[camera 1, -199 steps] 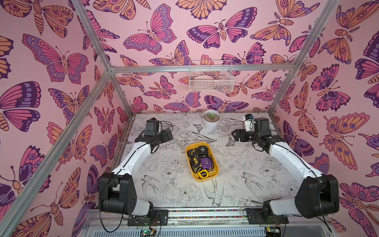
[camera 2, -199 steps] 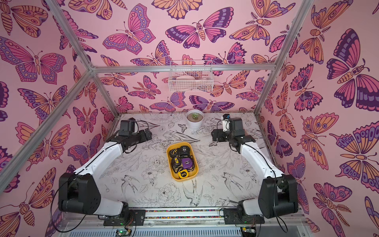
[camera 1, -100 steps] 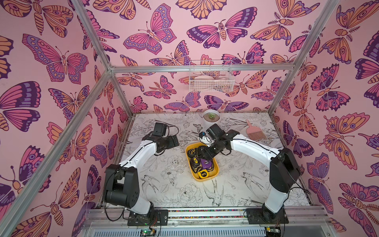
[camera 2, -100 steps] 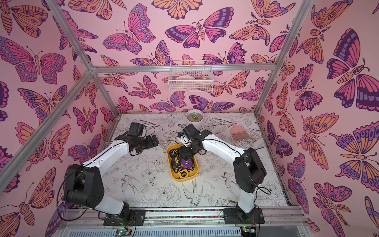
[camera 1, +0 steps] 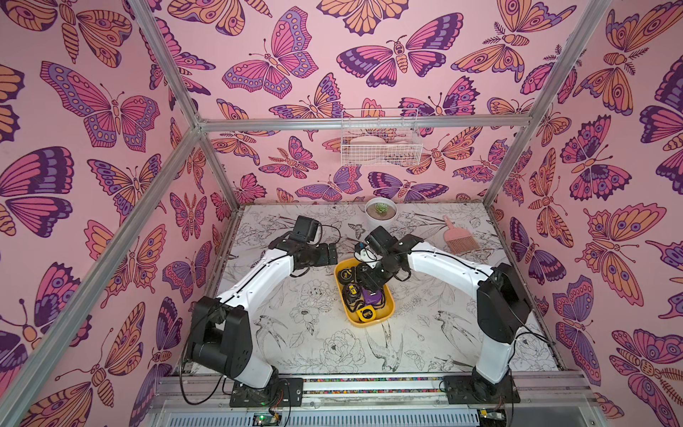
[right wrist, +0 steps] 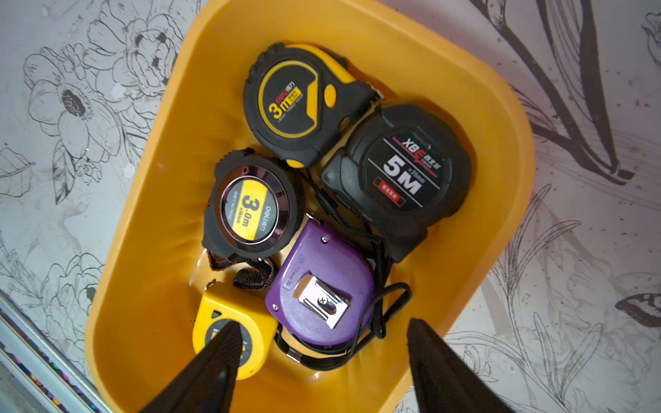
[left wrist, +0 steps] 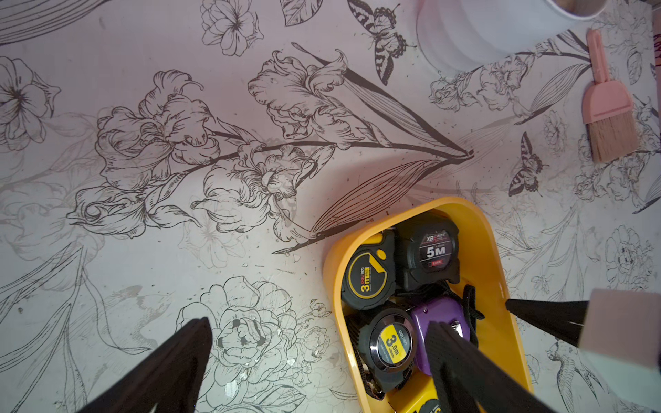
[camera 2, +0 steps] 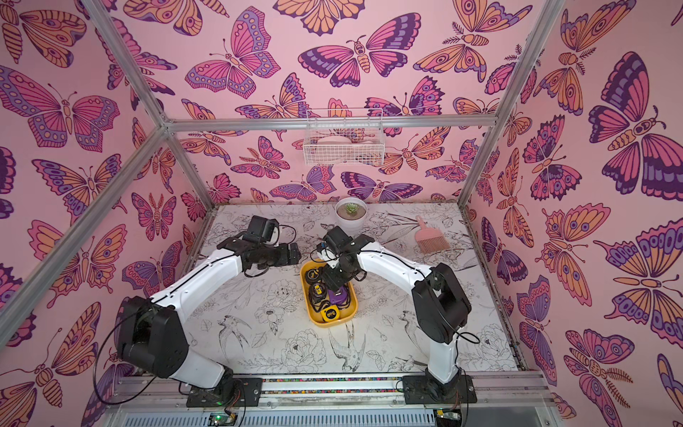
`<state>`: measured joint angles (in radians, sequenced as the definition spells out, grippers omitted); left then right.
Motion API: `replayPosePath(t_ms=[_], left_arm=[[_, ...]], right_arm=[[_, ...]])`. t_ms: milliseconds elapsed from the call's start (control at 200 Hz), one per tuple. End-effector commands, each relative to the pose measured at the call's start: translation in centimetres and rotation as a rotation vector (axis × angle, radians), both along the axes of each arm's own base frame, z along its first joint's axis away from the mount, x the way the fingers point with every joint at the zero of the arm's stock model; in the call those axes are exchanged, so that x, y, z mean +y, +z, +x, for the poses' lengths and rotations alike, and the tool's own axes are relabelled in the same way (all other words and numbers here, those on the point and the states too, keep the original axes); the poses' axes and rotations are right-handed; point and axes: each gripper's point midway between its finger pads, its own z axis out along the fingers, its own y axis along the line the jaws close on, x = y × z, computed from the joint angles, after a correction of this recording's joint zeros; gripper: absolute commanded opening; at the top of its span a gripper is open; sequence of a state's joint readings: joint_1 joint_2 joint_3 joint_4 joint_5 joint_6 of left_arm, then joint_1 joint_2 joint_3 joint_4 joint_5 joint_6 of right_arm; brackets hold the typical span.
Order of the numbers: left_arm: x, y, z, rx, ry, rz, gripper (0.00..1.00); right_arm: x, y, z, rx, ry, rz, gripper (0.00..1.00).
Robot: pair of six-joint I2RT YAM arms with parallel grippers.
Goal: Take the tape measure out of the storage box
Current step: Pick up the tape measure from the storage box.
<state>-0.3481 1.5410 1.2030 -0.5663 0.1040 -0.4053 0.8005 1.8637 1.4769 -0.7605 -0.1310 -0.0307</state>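
Hanging open over the box (right wrist: 150,250), the right end effector (right wrist: 322,327) sits above the purple tape (right wrist: 318,286) inside, maybe to pinch it. The left end effector (left wrist: 318,324) hangs open near the box.

Ahead of the right gripper (right wrist: 322,323), the round-faced tape measure (right wrist: 250,211) reads "deli 3.0m". Farther off, the black-and-yellow tape measure (right wrist: 297,103) reads "deli 3m" and the black tape measure (right wrist: 404,171) "XB 5M".

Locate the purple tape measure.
In the right wrist view the purple tape measure lies clip-up in the storage box, between the small yellow tape and the black 5M tape, under the right gripper.
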Motion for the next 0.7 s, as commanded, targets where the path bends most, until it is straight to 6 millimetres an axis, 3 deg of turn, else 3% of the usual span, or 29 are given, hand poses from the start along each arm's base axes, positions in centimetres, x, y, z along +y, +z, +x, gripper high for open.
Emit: replayPosePath(t_ms=[0,331,511,696], left_arm=[[1.2,-0.2,-0.8,0.019,0.024,0.049,1.0],[3.4,-0.6,-1.7,0.032,0.105,0.057,0.99],[5.0,-1.0,-2.1,0.05,0.162,0.035,0.99],[5.3,-1.4,-2.4,0.066,0.173,0.026,1.0]], right_arm=[[-0.6,-0.7,-1.1,0.005,0.011,-0.046,0.76],[-0.2,-2.9,-2.2,-0.017,-0.019,-0.131,0.73],[-0.4,-5.0,-1.7,-0.022,-0.077,-0.175,0.75],[-0.3,-6.4,-0.9,-0.038,-0.102,-0.196,0.77]])
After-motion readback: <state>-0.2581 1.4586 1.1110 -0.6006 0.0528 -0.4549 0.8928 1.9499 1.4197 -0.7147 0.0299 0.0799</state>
